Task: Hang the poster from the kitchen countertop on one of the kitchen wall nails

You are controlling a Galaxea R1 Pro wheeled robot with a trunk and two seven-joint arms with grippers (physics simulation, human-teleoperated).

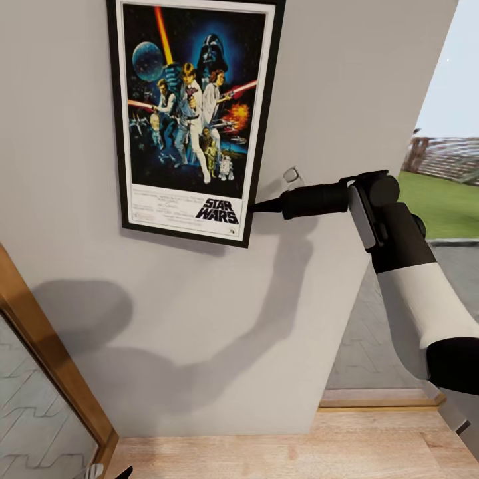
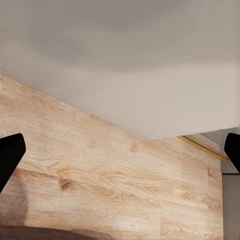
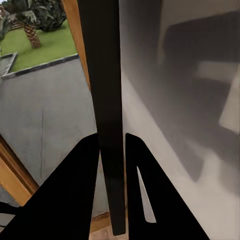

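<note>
The poster [image 1: 193,113] is held out in front of the grey wall [image 1: 346,100] at upper left of the frame, its lower right edge pinched by the right claw [image 1: 256,206]; the left claw [image 2: 120,150] gapes wide above the wooden floor [image 2: 110,190]

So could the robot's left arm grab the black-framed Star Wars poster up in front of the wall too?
Probably not right now: the left gripper hangs low over the wooden floor, far below the black-framed Star Wars poster.
</note>
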